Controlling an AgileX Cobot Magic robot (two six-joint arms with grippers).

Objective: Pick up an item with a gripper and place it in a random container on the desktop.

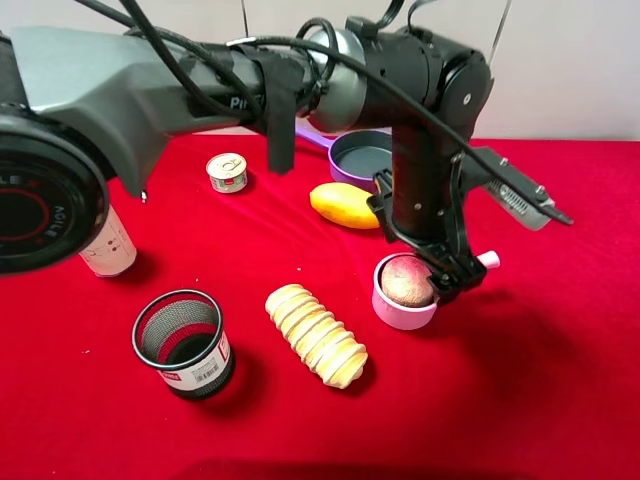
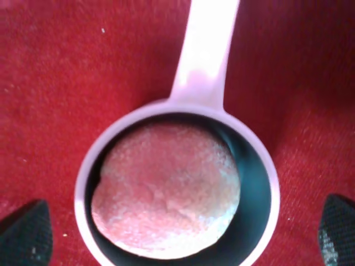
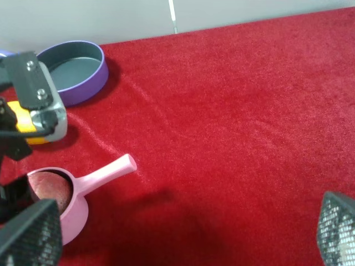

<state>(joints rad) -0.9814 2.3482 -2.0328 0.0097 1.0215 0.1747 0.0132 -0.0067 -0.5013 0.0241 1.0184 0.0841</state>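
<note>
The pinkish-red peach lies inside the small pale pink saucepan on the red cloth desktop. My left gripper reaches across from the left and hangs open right over the pan, its fingers on either side and not touching the fruit. The left wrist view shows the peach filling the pan, the pink handle, and the gripper spread wide. My right gripper is open and empty, high over the cloth, with the pan and peach off to one side.
A yellow mango and a purple pan lie behind the saucepan. A ridged bread loaf and a black mesh cup stand at the front left. A tin can and a white cup are at the back left.
</note>
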